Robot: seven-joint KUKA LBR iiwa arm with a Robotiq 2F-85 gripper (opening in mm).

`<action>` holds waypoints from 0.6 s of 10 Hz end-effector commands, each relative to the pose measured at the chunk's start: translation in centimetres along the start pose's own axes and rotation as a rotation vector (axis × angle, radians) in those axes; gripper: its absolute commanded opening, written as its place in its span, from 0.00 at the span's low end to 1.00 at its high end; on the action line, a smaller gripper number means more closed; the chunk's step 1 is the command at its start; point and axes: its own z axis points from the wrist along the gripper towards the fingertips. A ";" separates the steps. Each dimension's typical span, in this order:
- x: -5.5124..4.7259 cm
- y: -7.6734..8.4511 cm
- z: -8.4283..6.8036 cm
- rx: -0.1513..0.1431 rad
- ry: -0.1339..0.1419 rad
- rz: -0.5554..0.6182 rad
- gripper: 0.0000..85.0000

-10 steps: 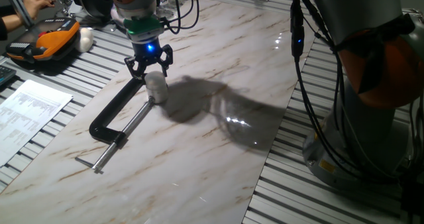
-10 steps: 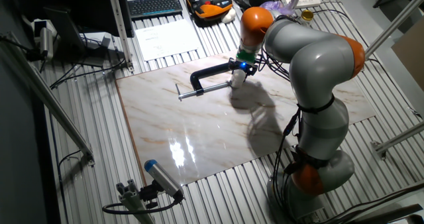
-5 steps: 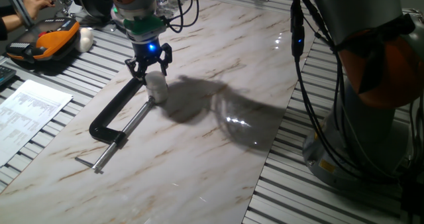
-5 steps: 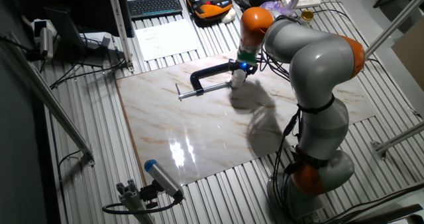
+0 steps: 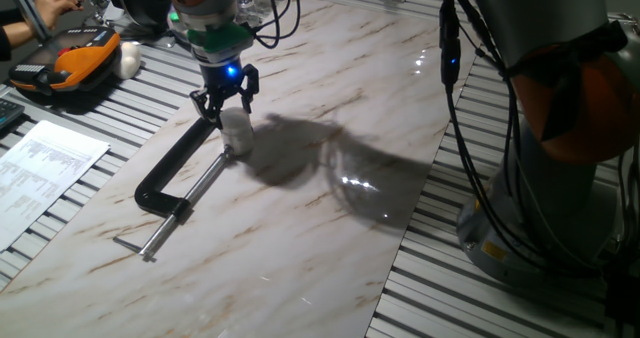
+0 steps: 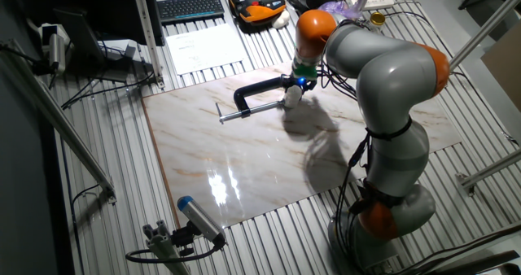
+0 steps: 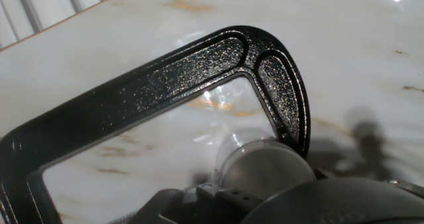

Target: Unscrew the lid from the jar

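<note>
fingers (image 5: 224, 102) straddling the lid (image 5: 235, 119) from above, grip unclear. jar (image 5: 237, 138) upright on the marble table (image 5: 300, 228), clamped in the black clamp (image 5: 172, 173). printed paper (image 5: 45, 163) unreadable. no brands legible.

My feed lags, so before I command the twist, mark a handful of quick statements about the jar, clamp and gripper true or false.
1. The jar sits held in the black C-clamp. True.
2. The gripper is over the jar, at the lid. True.
3. The clamp lies on the paper sheet. False: it lies on the marble board; the paper sheet is off to the side.
4. The jar is tipped on its side. False: it stands upright.
5. The orange case is on the marble board. False: it rests on the slatted table beyond it.
</note>
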 end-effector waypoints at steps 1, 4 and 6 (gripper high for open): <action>0.0 0.0 0.0 -0.001 -0.002 -0.015 0.60; 0.0 0.0 0.0 -0.006 -0.008 -0.095 0.60; 0.0 0.0 0.0 -0.008 -0.003 -0.155 0.60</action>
